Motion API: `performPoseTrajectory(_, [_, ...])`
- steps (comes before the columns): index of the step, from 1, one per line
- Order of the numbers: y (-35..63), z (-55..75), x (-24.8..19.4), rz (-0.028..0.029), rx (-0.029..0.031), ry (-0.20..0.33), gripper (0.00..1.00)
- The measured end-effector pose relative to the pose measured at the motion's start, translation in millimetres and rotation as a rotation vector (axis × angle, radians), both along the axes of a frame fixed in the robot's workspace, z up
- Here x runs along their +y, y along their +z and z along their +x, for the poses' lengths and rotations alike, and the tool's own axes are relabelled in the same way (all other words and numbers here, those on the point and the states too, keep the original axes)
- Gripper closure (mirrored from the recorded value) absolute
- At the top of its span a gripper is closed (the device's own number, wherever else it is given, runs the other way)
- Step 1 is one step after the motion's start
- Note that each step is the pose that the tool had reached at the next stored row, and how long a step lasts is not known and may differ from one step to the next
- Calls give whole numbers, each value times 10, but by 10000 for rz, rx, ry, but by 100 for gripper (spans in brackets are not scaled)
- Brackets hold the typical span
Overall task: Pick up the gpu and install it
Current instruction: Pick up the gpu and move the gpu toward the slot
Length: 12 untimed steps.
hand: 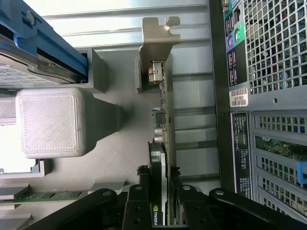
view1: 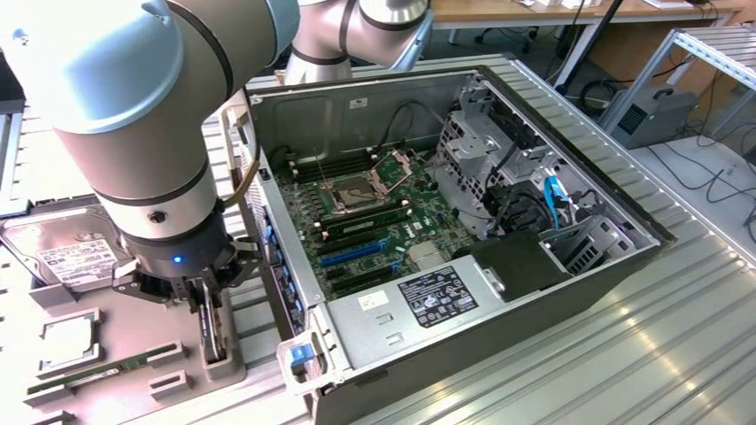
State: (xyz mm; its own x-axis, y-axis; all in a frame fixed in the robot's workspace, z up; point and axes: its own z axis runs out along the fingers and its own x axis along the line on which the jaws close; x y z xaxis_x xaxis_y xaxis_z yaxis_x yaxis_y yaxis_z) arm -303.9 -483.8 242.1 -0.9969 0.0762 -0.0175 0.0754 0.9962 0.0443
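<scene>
The gripper (view1: 204,305) stands low over a grey tray (view1: 130,328) at the near end of the counter (view1: 638,345), on the exterior view's left. Its fingers (hand: 139,203) are clenched on the gpu (hand: 165,143), one against each face of the card. The gpu (view1: 214,335) stands on edge in a slot of the tray, and its silvery bracket (hand: 158,43) is at the end away from the gripper.

The tray holds four parts, one of each. Besides the gpu there is a green RAM stick (view1: 101,374) standing on edge in its groove. A square chip (view1: 69,336) sits in a pocket, and a hard drive (view1: 65,257) with a white label lies farther back.

Just beside the tray, toward the exterior view's right, one computer case (view1: 473,354) lies on its side with the panel off. Inside it are a green motherboard (view1: 366,221), a power supply (view1: 431,297) with a black label, and a blue cable (view1: 551,197) near the drive bays.

The counter is ribbed metal. Behind it are a wooden desk (view1: 532,11), a metal frame (view1: 709,53) and cables on the floor.
</scene>
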Motion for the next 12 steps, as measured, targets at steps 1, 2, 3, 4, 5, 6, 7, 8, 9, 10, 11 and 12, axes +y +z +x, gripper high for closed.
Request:
performPoseTrajectory(1, [0, 0, 0, 0, 0, 0, 73])
performPoseTrajectory(2, [0, 0, 0, 0, 0, 0, 73])
performPoseTrajectory(3, [0, 0, 0, 0, 0, 0, 73])
performPoseTrajectory(4, [0, 0, 0, 0, -1, 0, 73])
performPoseTrajectory(5, [0, 0, 0, 0, 0, 0, 73])
performPoseTrajectory(6, [0, 0, 0, 0, 0, 0, 73])
performPoseTrajectory(7, [0, 0, 0, 0, 0, 0, 73])
performPoseTrajectory(8, [0, 0, 0, 0, 0, 0, 73])
performPoseTrajectory(9, [0, 0, 0, 0, 0, 1, 73])
performPoseTrajectory(10, [0, 0, 0, 0, 0, 0, 73])
performPoseTrajectory(11, [0, 0, 0, 0, 0, 0, 73])
performPoseTrajectory(12, [0, 0, 0, 0, 0, 0, 73])
